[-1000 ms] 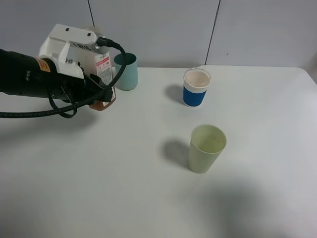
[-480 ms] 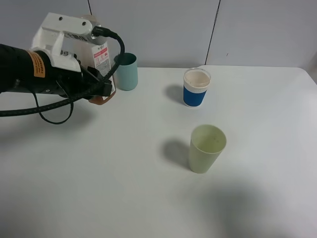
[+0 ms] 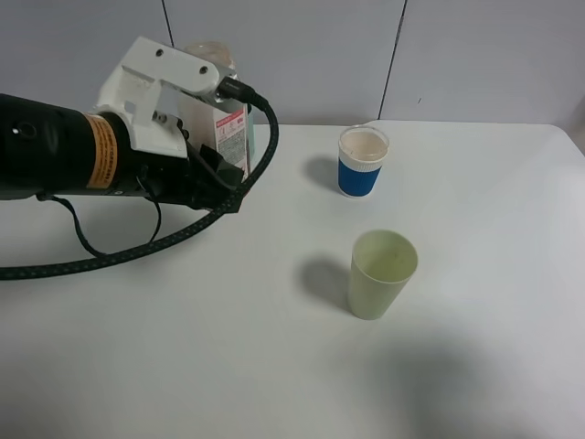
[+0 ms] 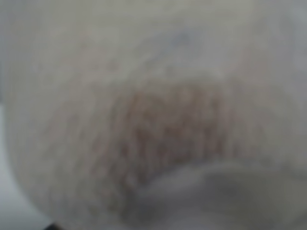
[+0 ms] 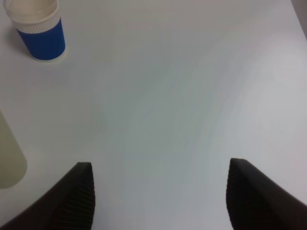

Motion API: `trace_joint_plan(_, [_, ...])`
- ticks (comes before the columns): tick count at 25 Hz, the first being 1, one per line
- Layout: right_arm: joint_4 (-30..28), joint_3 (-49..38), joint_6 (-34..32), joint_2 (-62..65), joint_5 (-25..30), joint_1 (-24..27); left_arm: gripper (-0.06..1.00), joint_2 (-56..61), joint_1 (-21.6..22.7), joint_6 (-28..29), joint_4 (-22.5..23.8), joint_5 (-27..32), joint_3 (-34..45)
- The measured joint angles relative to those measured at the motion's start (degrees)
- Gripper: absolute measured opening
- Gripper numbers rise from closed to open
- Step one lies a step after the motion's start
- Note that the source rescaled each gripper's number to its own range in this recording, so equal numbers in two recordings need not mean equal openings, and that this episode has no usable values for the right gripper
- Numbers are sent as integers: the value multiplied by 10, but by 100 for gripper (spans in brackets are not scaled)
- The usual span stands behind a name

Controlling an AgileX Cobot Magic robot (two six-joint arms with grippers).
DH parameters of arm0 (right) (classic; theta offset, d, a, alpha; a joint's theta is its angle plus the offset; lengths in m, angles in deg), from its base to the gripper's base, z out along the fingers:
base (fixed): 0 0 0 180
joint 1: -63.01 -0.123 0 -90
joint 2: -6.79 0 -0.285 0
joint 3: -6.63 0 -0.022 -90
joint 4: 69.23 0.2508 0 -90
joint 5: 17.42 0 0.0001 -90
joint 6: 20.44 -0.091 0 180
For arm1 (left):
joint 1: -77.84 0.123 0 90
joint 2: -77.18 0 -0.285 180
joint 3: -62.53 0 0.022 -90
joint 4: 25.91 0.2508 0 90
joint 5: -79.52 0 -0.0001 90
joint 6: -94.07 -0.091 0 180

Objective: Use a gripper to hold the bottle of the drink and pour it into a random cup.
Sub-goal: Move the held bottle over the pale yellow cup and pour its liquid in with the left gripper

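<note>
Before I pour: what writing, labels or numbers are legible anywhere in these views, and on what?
No text is legible.
Bottle, red-and-white label: print too small to read.
Orange sticker on the left arm: dark marks, too blurred.
Blue-sleeved cup, green cup: no markings visible.

Setting: robotics lab test station. Evidence: bare white flat desk point(image 3: 183, 366); plain grey panelled wall point(image 3: 302, 55) behind it; bulky black-covered robot arm point(image 3: 46, 155) reaching over the desk.
</note>
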State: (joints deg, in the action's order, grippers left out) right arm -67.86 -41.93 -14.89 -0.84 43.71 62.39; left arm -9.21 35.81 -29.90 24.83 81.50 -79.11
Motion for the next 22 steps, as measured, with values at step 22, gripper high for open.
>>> trace_joint_plan(22, [0, 0, 0, 0, 0, 0, 2, -95, -130, 303, 265, 195, 0])
